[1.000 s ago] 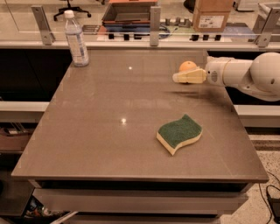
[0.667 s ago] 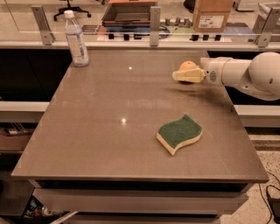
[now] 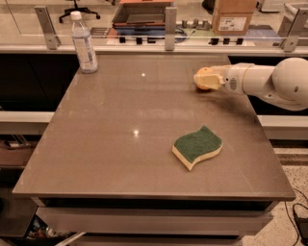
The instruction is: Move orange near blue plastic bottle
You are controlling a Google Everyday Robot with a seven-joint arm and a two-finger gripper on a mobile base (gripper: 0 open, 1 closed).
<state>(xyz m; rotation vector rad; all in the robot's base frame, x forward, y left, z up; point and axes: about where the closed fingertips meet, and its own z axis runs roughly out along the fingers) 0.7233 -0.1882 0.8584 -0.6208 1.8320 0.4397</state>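
Observation:
The orange is at the table's far right, mostly covered by my gripper's cream fingers. My gripper reaches in from the right on a white arm and is closing on the orange, at or just above the tabletop. The blue plastic bottle, clear with a white cap and pale label, stands upright at the far left corner, well to the left of the gripper and orange.
A green-and-yellow wavy sponge lies front right on the brown table. A rail with metal posts runs behind the far edge. A cardboard box and a tray sit beyond it.
The gripper with the orange has shifted slightly to the left. The bottle and sponge have not moved.

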